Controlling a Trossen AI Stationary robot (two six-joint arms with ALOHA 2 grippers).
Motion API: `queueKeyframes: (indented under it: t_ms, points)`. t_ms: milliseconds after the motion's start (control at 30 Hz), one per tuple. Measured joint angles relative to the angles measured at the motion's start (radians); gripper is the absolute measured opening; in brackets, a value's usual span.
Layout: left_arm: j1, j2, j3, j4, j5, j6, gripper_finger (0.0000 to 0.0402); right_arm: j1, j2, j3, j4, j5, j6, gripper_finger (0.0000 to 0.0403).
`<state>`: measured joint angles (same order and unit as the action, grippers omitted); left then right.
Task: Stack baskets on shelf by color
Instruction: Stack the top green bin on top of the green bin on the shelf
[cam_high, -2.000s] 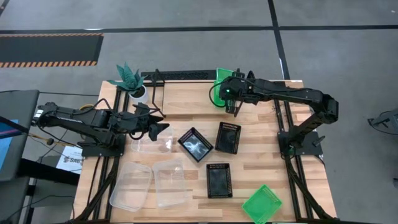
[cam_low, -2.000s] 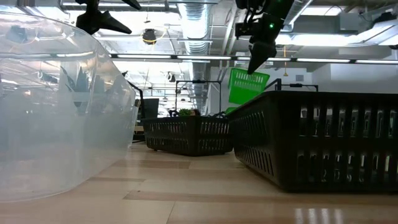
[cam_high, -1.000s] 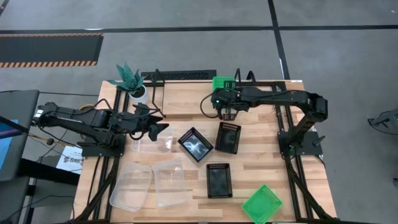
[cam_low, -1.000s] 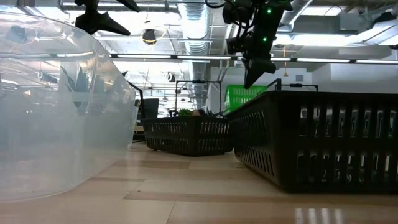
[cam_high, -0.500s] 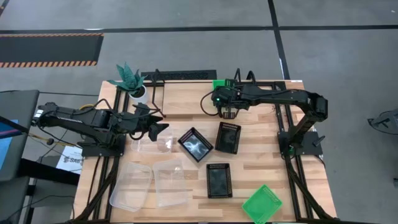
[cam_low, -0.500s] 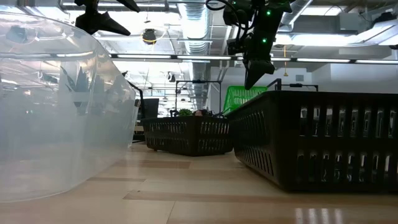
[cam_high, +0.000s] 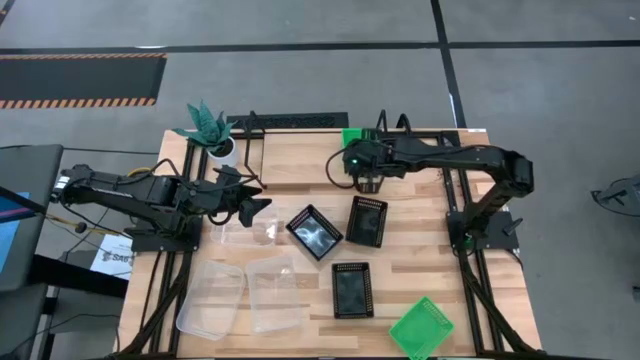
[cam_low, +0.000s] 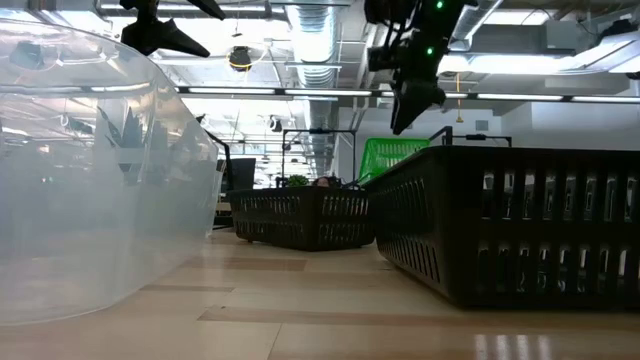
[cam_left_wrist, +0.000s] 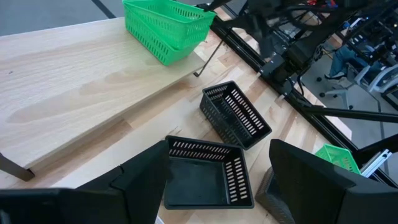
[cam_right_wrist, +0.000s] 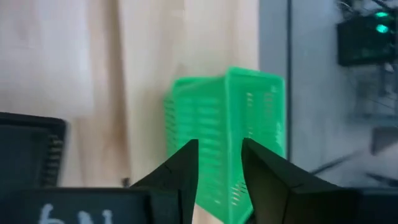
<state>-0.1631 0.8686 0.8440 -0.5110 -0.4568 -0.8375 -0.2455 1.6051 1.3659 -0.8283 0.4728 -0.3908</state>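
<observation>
Shelf: light wood plank across the table's far side, carrying stacked green baskets at its right end. Right gripper: above that stack, fingers slightly parted, gripping nothing, the green stack visible between them. Left gripper: over the table's left side, fingers wide apart, empty. Three black baskets sit mid-table; a third green basket at the near right corner; clear baskets near left. Potted plant at the far left.

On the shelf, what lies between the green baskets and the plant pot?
Only bare plank of the shelf lies between the green baskets and the plant pot, as the high view shows.
</observation>
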Motion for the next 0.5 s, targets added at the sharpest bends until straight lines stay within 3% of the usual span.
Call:
queueKeyframes:
  t_ms: [133, 500]
  points:
    - [0.0, 0.0, 0.0, 0.0, 0.0, 0.0, 0.0265, -0.02, -0.005, 0.0, -0.002, -0.075, 0.0, 0.0156]
    - [0.0, 0.0, 0.0, -0.001, 0.002, -0.001, 0.0265, -0.079, 0.037, -0.001, -0.009, -0.109, -0.019, 0.0155]
